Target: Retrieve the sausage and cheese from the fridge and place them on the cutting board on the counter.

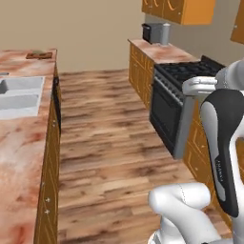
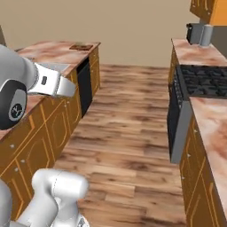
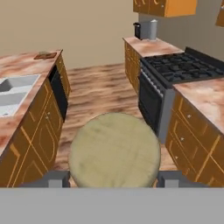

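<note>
In the hand view my gripper [image 3: 113,180] is shut on the cheese [image 3: 113,151], a pale tan-yellow round chunk that sits between the two dark fingertips [image 3: 56,179]. The cutting board [image 1: 39,55] [image 2: 81,47] [image 3: 46,55], small, brown and striped, lies flat at the far end of the reddish-pink marbled counter [image 1: 19,143] [image 2: 48,52] [image 3: 19,63] on the left, well ahead of the gripper. The sausage and the fridge are out of view.
A grey sink [image 1: 19,95] is set into the left counter. On the right stand a black stove [image 1: 183,76] [image 2: 204,82] with an oven front and a second counter with a toaster and a grey jug [image 1: 157,32]. Wooden floor [image 1: 109,138] runs between the two rows.
</note>
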